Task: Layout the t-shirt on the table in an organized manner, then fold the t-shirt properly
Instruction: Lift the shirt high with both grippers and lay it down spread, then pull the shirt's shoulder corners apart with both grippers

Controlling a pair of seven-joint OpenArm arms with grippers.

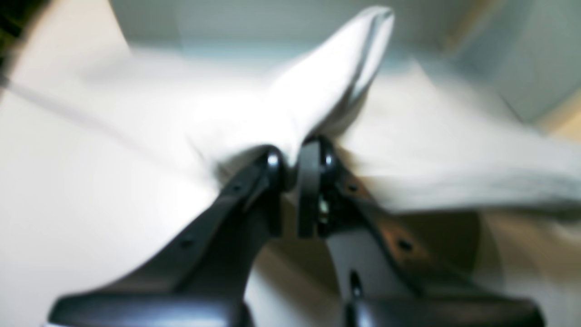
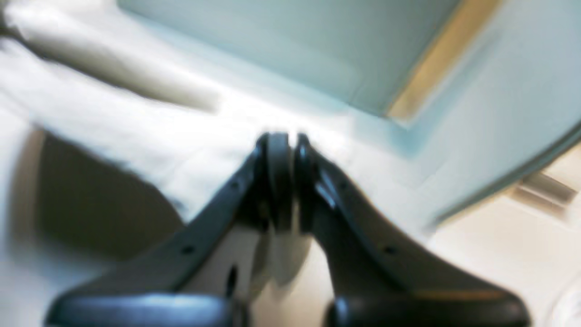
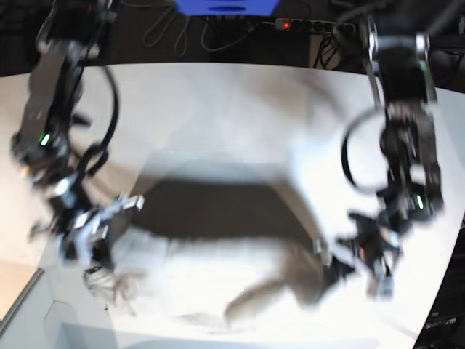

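Note:
The light grey-beige t-shirt [image 3: 218, 283] hangs stretched between both grippers above the white table [image 3: 218, 109], casting a dark shadow under it. All frames are motion-blurred. My left gripper [image 3: 330, 265] is at the shirt's right end. In the left wrist view the gripper [image 1: 292, 159] is shut on the t-shirt [image 1: 327, 86], with a fold sticking up past the fingertips. My right gripper [image 3: 98, 265] is at the shirt's left end. In the right wrist view the gripper [image 2: 286, 145] has its jaws together at the edge of the t-shirt [image 2: 136, 136].
A power strip [image 3: 312, 25] with a red light, cables and a blue object [image 3: 225, 6] lie beyond the table's far edge. The table's curved edge runs close on the right [image 3: 454, 240] and at the lower left [image 3: 29, 298].

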